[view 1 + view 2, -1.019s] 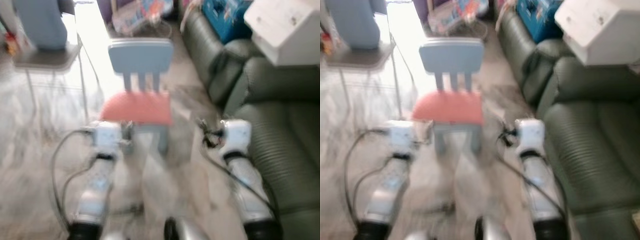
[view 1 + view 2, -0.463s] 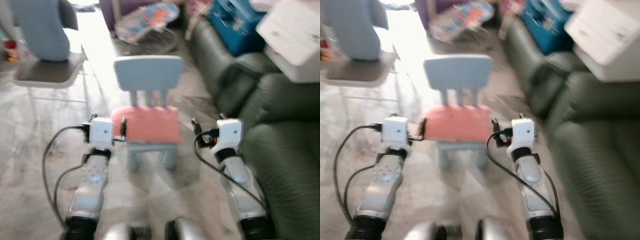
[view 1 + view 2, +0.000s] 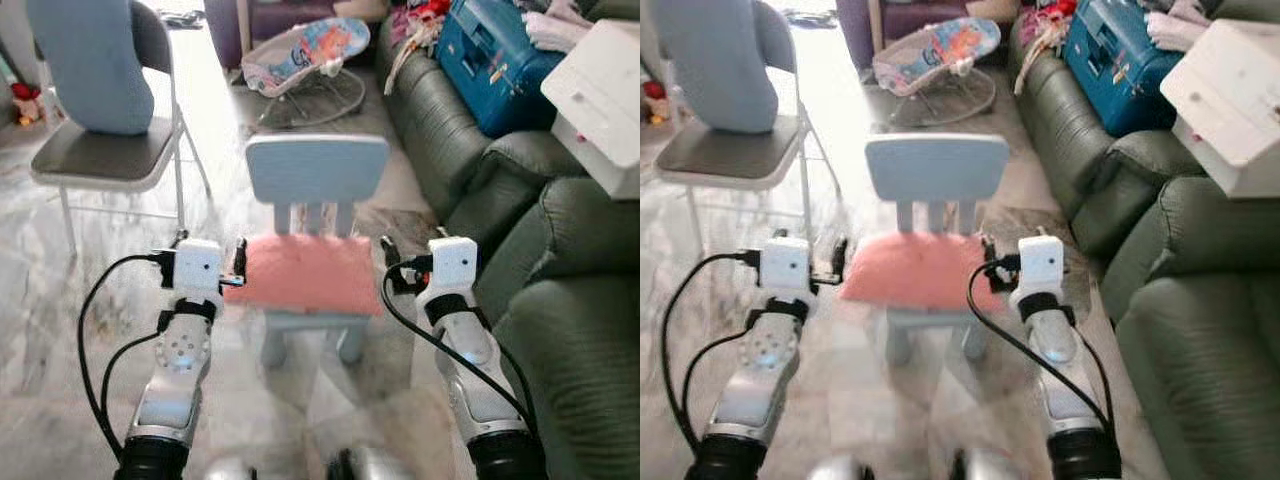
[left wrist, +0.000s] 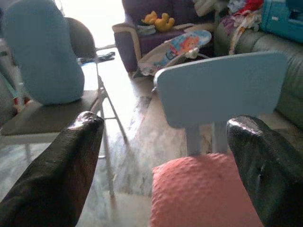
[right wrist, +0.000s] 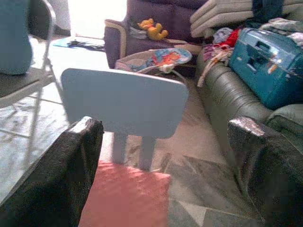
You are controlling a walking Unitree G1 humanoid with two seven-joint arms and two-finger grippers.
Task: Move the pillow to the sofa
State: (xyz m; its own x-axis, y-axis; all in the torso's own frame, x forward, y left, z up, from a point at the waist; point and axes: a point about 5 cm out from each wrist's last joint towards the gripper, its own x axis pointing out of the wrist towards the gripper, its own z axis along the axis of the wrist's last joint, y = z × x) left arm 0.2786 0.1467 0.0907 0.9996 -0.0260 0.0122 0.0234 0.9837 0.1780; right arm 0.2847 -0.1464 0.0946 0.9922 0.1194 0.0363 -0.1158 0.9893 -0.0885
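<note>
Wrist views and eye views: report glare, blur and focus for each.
Left eye view: sharp, floor washed out by glare behind the small chair. Right eye view: slightly softer, same glare. Left wrist view: fingers close and blurred, pink pillow soft, bright doorway beyond. Right wrist view: fingers dark and blurred, pillow dim, blue case clear.
</note>
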